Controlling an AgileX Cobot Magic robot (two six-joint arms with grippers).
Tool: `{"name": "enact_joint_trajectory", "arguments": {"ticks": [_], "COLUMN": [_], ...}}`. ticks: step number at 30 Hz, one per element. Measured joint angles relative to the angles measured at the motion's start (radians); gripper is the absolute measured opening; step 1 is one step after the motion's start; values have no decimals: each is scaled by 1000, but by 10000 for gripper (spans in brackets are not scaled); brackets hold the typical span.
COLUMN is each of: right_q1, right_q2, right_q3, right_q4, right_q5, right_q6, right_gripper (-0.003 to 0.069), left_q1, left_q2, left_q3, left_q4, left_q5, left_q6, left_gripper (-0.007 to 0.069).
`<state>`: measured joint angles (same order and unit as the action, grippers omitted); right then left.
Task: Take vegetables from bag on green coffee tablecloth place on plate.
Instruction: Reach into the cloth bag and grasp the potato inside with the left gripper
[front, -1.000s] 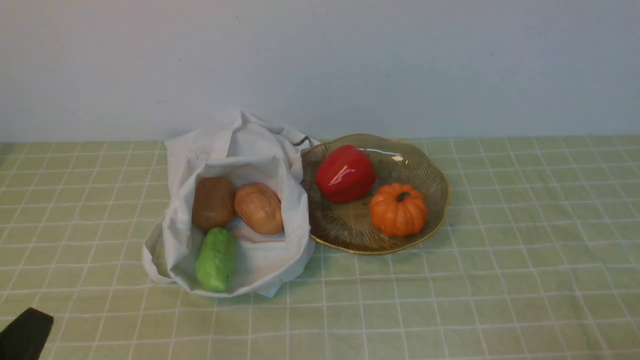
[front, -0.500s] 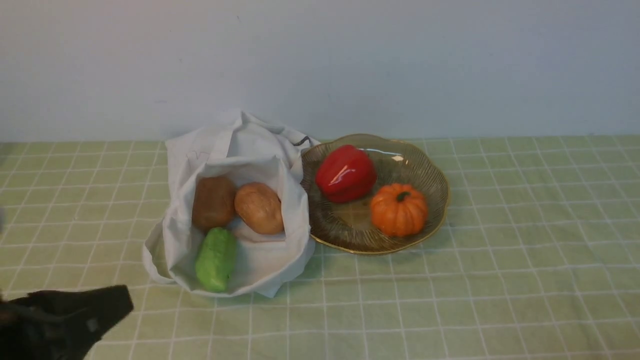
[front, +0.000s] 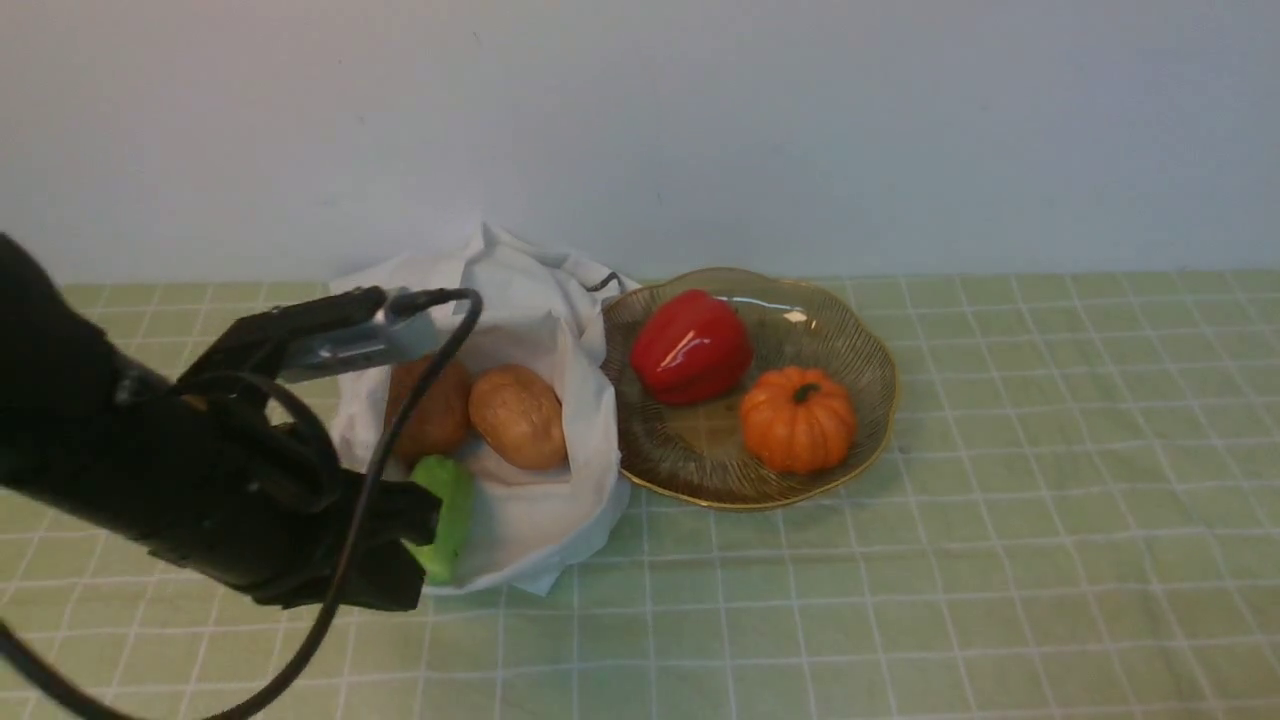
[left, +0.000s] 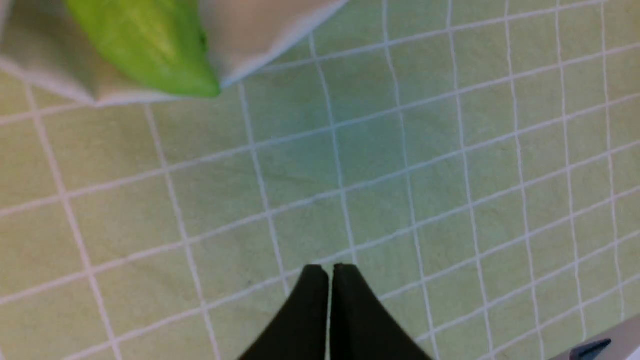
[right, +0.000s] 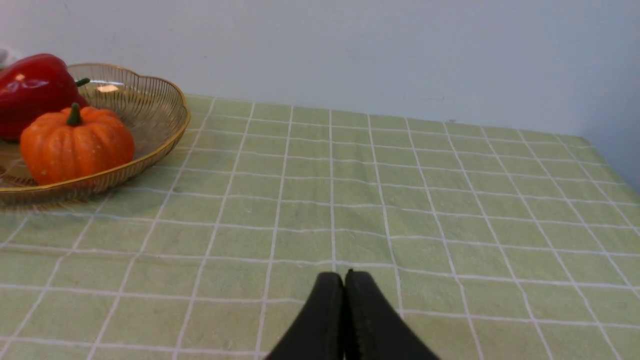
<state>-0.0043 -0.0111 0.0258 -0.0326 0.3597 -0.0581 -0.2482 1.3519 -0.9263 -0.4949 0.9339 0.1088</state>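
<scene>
So my left arm (front: 190, 470) is reaching in from the left side of the front view, angled toward the middle, with a dark cable (front: 365, 490) looping off its wrist. Left gripper (left: 330, 272) is shut — fingertips together, nothing between them. Right arm doesn't show in the front view, but its wrist cam has my right gripper (right: 346, 280) — also closed, tips together and empty.

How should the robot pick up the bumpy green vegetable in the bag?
Probably around the middle of the bumpy green vegetable, from above, one finger on each long side: it lies lengthwise, longer than wide, and the white cloth bag is open above it.
</scene>
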Motion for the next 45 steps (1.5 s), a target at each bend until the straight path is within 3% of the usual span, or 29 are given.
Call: {"name": "enact_joint_trajectory", "arguments": {"ticks": [4, 9, 13, 14, 17, 23, 36, 45], "right_q1": [0, 0, 0, 0, 0, 0, 0, 0], "right_q2": [0, 0, 0, 0, 0, 0, 0, 0], "right_q3": [0, 0, 0, 0, 0, 0, 0, 0], "right_q4": [0, 0, 0, 0, 0, 0, 0, 0], "right_q5": [0, 0, 0, 0, 0, 0, 0, 0], "right_q6": [0, 0, 0, 0, 0, 0, 0, 0], "right_gripper": [-15, -15, -15, -15, -15, -15, -15, -15], "left_q1": [-69, -104, -111, -111, -111, -111, -112, -102], "left_q2": [84, 211, 344, 349, 424, 507, 605, 627], "left_q3": [-85, -199, -298, -298, -326, -330, -331, -333], "left_q4": [88, 189, 253, 256, 305, 333, 403, 434], "left_q5": [-63, -93, -200, -200, -311, -442, -523, -575], "left_q6": [-109, -241, -351, -355, -418, -501, -527, -617], "left_gripper": [16, 109, 280, 287, 400, 496, 513, 512]}}
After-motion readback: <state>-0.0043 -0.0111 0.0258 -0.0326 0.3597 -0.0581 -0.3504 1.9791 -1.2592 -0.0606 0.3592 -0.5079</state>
